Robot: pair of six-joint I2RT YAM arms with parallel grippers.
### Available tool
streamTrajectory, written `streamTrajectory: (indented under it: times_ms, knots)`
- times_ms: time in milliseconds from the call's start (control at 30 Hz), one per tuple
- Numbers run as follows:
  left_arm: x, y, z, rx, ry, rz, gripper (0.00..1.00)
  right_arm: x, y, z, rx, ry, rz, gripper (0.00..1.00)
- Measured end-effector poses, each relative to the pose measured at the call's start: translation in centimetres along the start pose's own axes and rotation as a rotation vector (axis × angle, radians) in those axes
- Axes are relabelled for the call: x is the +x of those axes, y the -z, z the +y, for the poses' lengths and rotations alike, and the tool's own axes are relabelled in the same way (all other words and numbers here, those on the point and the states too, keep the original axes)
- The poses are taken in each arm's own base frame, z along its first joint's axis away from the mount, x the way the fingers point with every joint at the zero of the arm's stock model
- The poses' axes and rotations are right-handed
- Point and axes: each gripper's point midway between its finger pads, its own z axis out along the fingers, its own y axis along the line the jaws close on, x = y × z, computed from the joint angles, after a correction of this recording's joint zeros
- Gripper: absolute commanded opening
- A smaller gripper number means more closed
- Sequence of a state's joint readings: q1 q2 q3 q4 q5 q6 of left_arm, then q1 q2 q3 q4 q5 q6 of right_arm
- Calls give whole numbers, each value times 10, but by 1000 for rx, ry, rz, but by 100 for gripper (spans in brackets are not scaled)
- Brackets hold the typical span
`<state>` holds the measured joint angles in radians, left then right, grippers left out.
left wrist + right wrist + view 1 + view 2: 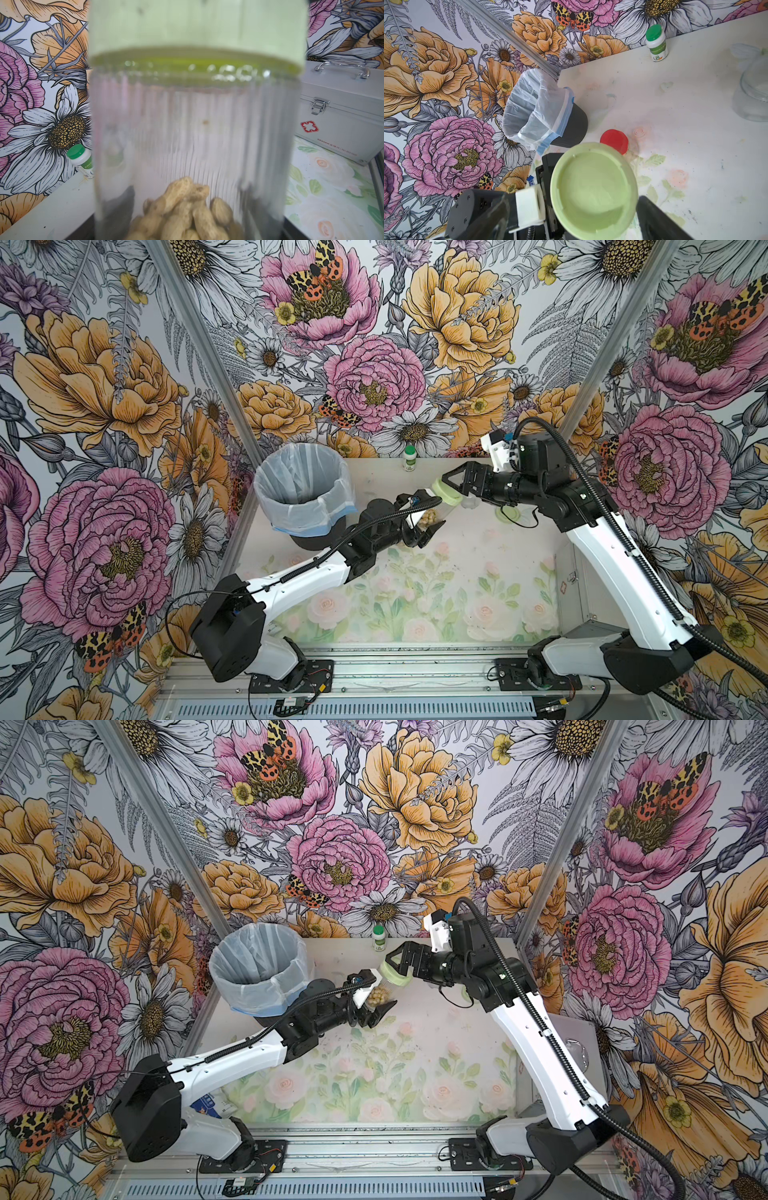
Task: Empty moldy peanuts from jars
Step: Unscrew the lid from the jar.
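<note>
My left gripper [430,517] is shut on a clear ribbed jar [193,124], held tilted above the table. The jar's pale green lid [593,191] is on, and a heap of moldy peanuts [182,212] lies at its bottom end. My right gripper [449,491] is open around that lid. One finger [654,218] sits close to the rim, and a gap shows on the other side. An empty lidless jar [751,97] stands on the table to the right. A red lid [614,140] shows near the bin, with whatever is under it hidden.
A black bin [303,489] with a white liner stands at the back left, close to the left arm. A small white bottle with a green cap [409,458] stands against the back wall. A loose pale green lid [513,514] lies under the right arm. A metal first-aid case [340,116] stands at the right.
</note>
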<state>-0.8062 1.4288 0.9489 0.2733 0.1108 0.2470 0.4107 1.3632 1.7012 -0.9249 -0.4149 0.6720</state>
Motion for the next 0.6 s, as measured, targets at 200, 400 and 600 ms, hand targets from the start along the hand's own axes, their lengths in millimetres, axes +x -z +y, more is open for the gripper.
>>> streamTrajectory:
  times_ms: [200,400,600]
  knots:
    - [11,-2,-8,-5,-21,15,26,-3,-15,-7,29,-43,26,95]
    - [19,-2,-11,-8,-25,15,26,-3,-18,-13,60,-56,24,95]
    - [19,-2,-10,-12,-30,10,26,0,-23,-14,79,-56,30,95]
